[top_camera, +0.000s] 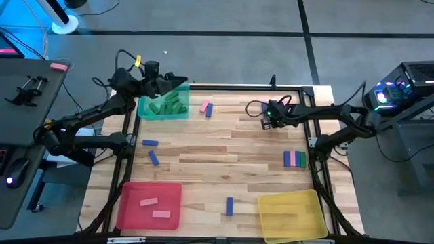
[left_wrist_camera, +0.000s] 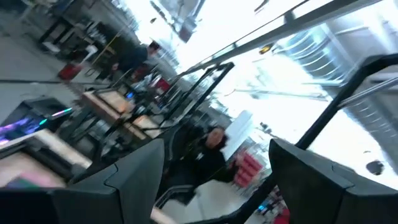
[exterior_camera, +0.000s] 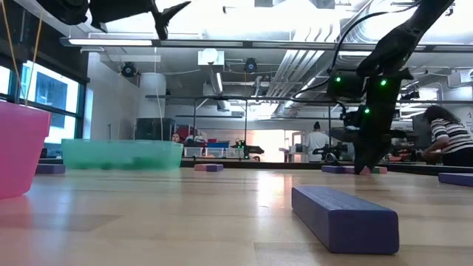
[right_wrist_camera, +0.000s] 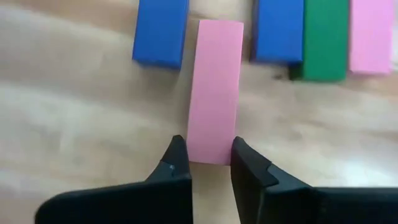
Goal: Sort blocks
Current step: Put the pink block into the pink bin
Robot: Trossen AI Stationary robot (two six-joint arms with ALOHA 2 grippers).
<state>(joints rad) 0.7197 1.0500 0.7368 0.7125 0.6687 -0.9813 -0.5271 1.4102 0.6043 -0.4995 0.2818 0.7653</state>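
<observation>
Right gripper point(right_wrist_camera: 204, 158): low over the far right of the wooden surface point(top_camera: 224, 159), fingers narrowed onto the end of a flat pink rectangular block point(right_wrist_camera: 215, 90). Blue blocks point(right_wrist_camera: 160, 31) just beyond it. Left gripper point(top_camera: 178, 79): raised above translucent green tray point(top_camera: 163, 106), fingers wide, holding nothing.

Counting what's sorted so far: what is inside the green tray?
The green tray holds several green blocks, piled toward its middle. The left claw hangs open above its far edge, hiding that part. An exact count isn't possible where blocks overlap.
</observation>
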